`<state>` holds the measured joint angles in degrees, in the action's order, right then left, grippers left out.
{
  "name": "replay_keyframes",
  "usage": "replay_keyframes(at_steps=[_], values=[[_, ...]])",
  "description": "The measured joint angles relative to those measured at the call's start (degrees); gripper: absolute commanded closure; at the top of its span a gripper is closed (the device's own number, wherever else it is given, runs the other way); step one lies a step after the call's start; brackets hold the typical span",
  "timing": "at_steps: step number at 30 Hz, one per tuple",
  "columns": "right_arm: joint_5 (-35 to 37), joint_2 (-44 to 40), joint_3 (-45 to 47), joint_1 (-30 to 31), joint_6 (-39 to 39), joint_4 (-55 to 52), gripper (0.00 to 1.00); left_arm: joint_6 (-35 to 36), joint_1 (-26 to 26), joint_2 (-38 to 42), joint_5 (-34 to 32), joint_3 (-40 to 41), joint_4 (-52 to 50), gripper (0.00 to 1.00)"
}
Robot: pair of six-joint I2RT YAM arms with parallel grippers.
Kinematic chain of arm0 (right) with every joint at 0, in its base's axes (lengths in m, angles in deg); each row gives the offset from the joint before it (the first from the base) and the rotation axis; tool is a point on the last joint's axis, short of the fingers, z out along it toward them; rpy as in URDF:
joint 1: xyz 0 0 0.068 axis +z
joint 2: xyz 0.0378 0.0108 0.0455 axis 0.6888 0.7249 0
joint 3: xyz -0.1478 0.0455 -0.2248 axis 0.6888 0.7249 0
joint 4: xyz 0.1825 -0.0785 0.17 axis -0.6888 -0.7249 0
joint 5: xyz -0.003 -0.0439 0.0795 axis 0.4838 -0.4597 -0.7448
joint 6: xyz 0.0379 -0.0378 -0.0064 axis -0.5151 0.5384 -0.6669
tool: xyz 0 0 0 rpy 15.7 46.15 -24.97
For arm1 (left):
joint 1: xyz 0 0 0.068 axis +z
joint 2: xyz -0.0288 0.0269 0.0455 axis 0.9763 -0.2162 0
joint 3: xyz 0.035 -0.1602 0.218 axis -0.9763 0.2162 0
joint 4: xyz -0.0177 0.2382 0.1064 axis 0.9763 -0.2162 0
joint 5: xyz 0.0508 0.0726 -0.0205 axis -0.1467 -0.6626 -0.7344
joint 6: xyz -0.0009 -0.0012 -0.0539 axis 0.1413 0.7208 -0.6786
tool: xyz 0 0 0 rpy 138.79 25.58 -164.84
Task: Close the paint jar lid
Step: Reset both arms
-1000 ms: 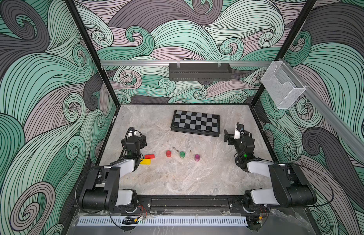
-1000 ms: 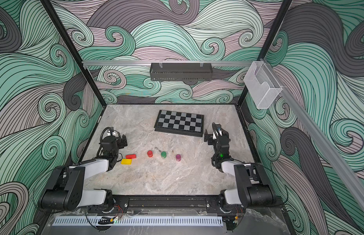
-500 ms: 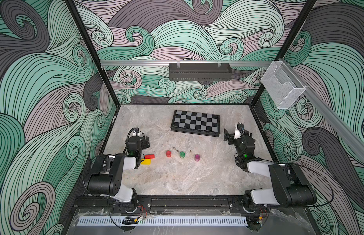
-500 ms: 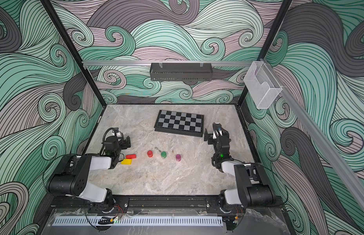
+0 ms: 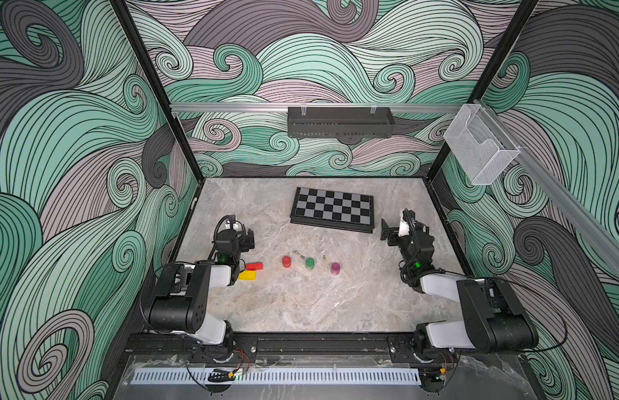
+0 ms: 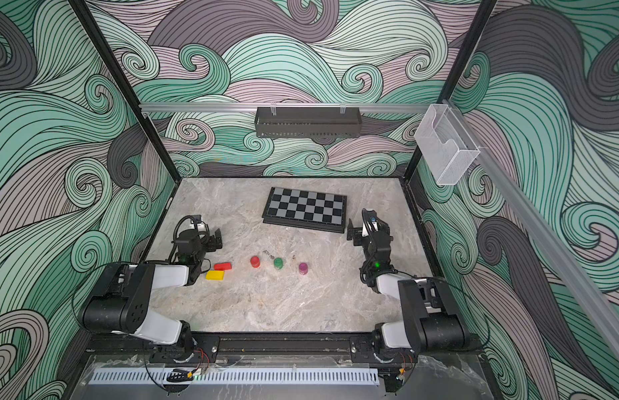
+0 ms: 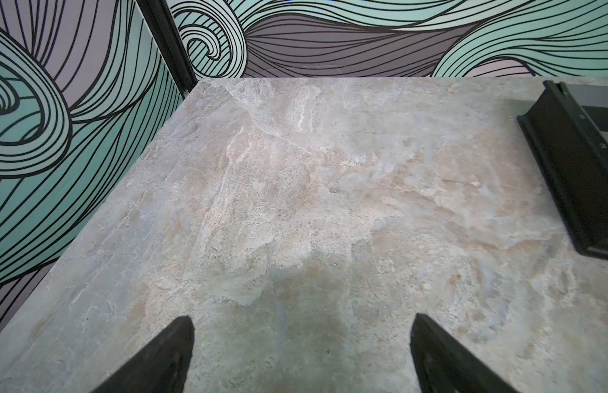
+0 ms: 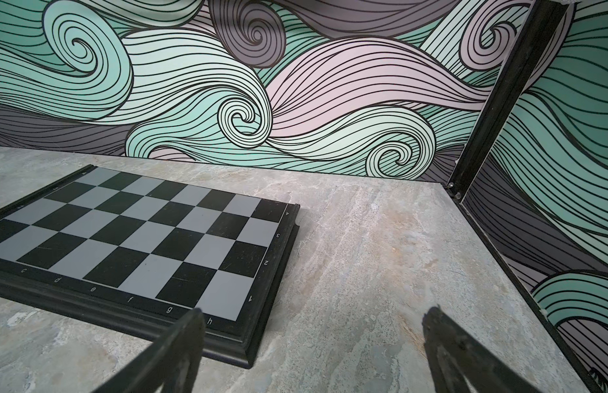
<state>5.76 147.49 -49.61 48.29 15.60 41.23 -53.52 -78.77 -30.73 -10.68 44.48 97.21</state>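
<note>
Three small paint jars stand in a row mid-table in both top views: red (image 5: 286, 261), green (image 5: 310, 263) and purple (image 5: 335, 267). How their lids sit is too small to tell. My left gripper (image 5: 246, 239) hovers to the left of and behind the row, open and empty; the left wrist view shows its fingertips (image 7: 183, 326) wide apart over bare marble. My right gripper (image 5: 392, 231) is at the right, near the chessboard's corner, open and empty, with only table between its fingertips (image 8: 193, 320). No jar appears in either wrist view.
A red flat piece (image 5: 254, 266) and a yellow flat piece (image 5: 247, 275) lie beside the left arm. A black chessboard (image 5: 332, 207) lies at the back centre. A black rack (image 5: 339, 122) hangs on the back wall, and a clear bin (image 5: 477, 149) on the right rail.
The left arm has swung round at its base and its gripper has shifted slightly right, toward the middle. The right arm has not moved. Both grippers stay open.
</note>
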Motion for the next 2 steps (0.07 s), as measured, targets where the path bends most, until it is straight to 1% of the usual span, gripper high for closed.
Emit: replay_keyframes(at_steps=[2], values=[[-0.3,0.0,0.0,-0.2,0.0,-0.2,0.01,0.0,0.0,0.0,0.0,0.0,0.0,0.01]])
